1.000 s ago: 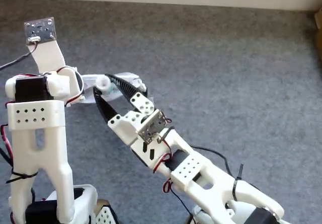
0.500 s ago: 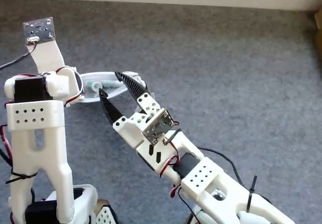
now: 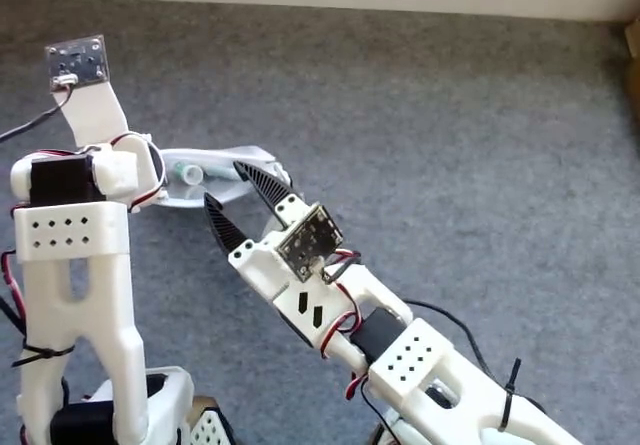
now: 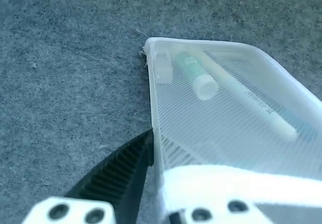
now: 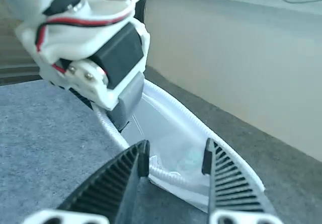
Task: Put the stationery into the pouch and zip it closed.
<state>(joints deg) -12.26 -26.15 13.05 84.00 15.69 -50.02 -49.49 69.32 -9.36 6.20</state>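
The clear pouch [image 3: 228, 159] is held up above the gray table [image 3: 450, 115], on its left side and closer to the far edge. Inside it are a white pen [image 4: 251, 100] and a green tube [image 4: 193, 73] with a white cap. The left pincer [image 4: 157, 156] is clamped on one edge of the pouch. The right pincer [image 3: 222, 184] has its two black fingers spread apart, right at the pouch's other end.
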